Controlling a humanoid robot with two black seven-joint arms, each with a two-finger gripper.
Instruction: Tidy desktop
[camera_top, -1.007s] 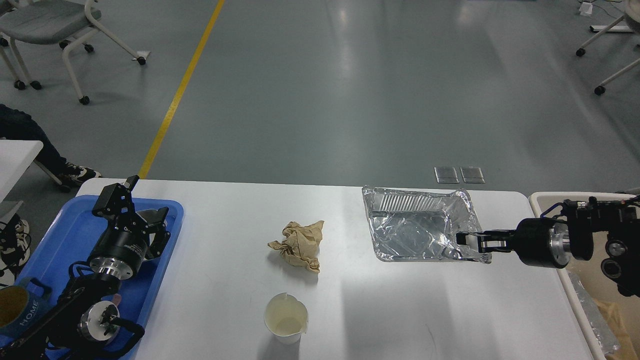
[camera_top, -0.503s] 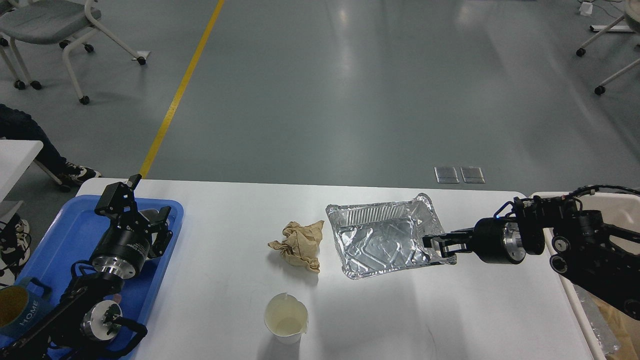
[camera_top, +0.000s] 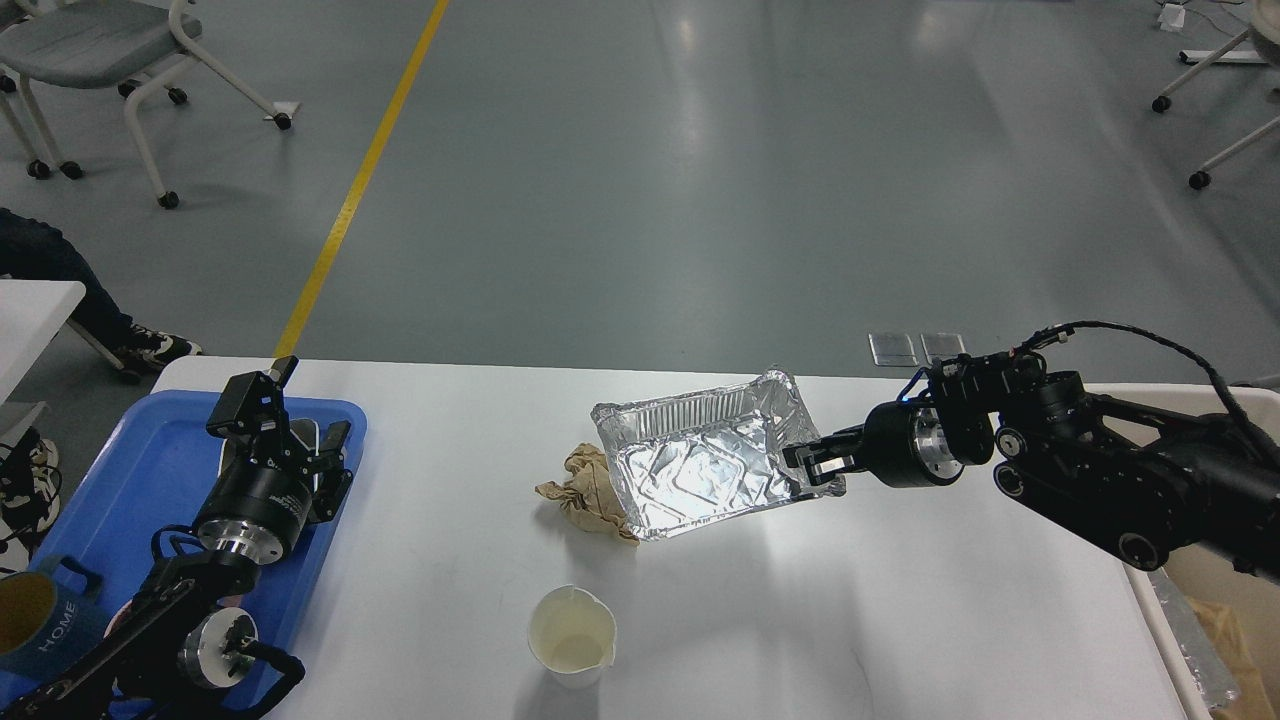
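The white desktop (camera_top: 450, 620) fills the lower half of the head view. My right gripper (camera_top: 812, 466) is shut on the right rim of a crinkled foil tray (camera_top: 700, 470) and holds it tilted above the middle of the desktop. The tray partly covers a crumpled brown paper ball (camera_top: 585, 490). A white paper cup (camera_top: 572, 637) stands upright near the front edge. My left gripper (camera_top: 315, 450) hangs over the blue plastic tray (camera_top: 130, 480) at the left with its fingers apart and nothing in it.
A beige bin (camera_top: 1200, 640) with foil and brown paper in it stands at the desktop's right edge. A blue mug (camera_top: 40, 620) marked HOME sits in the blue tray's near corner. Chairs and a yellow floor line lie beyond the desktop.
My right gripper has carried the foil tray leftward from the right half to the middle, where it now overlaps the paper ball. My left arm has shifted slightly.
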